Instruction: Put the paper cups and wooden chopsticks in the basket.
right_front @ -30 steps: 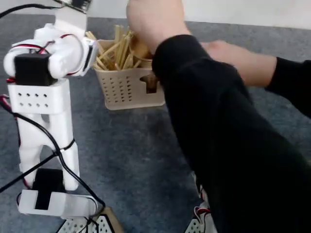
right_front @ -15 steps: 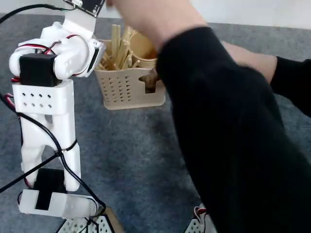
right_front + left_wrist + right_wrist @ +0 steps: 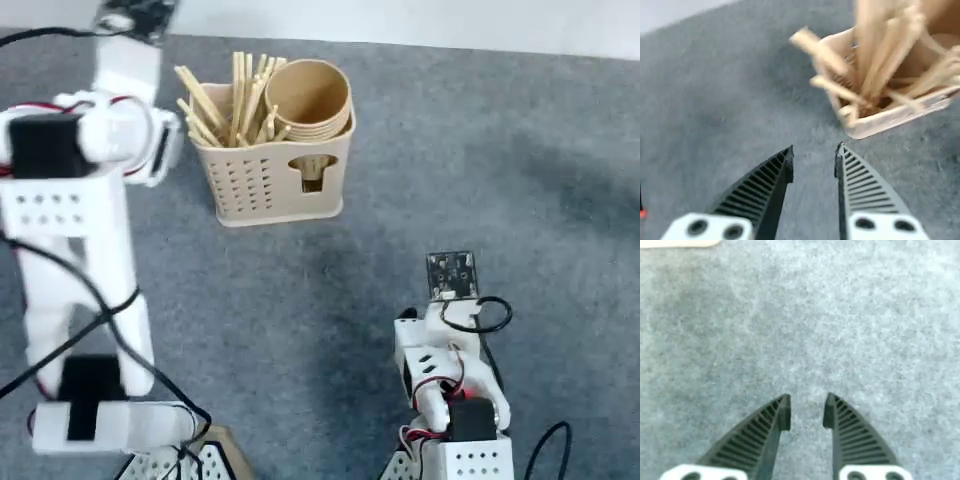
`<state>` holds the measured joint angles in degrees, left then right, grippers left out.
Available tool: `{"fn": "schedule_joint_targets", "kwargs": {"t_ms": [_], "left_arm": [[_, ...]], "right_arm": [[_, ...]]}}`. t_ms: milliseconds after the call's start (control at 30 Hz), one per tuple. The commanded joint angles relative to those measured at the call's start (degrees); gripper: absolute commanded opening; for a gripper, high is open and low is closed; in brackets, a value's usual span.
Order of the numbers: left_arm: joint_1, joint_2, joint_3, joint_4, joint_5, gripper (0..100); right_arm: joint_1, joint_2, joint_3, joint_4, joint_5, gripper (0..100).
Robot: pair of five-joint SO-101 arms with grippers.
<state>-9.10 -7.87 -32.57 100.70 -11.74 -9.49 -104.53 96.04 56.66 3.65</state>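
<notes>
**Cups and chopsticks sat in the basket, both arms apart from it**

A grey felt-like mat [image 3: 300, 320] covered the table. The left arm [image 3: 70, 220], the largest thing in the high view, rose tall along the mat's left side. Its upper joint stood just beside the basket's left wall, and black and red cables [image 3: 110, 310] trailed down it. The right arm [image 3: 450, 370] was folded low at the near edge, well apart from the basket, with bare mat between them.

The beige perforated basket [image 3: 265, 185] stood upright toward the far side of the mat. A nested stack of paper cups [image 3: 310, 100] filled its right part, mouth up. The wooden chopsticks [image 3: 225, 100] stood bundled in its left part, fanning out above the rim.

The left gripper [image 3: 815, 150] hung above the mat near the chopstick side of the basket, its jaws narrowly parted and empty. The right gripper [image 3: 807, 397] pointed down at the mat, its jaws likewise a little apart with nothing between them.
</notes>
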Motion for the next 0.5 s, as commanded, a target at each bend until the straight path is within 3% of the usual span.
{"fn": "schedule_joint_targets", "kwargs": {"t_ms": [0, 200, 467], "left_arm": [[-0.92, -9.89, 6.02, 0.26, 0.88, 16], [-1.19, -28.18, 32.92, -2.29, 0.70, 16], [-1.36, -51.47, 81.27, -29.10, 0.70, 16]], "right_arm": [[0.22, -0.40, 7.87, 0.04, 0.00, 0.2], [0.22, -0.48, 7.87, -0.04, 0.00, 0.5], [0.40, -0.48, 7.87, 0.31, 0.00, 0.5]]}}
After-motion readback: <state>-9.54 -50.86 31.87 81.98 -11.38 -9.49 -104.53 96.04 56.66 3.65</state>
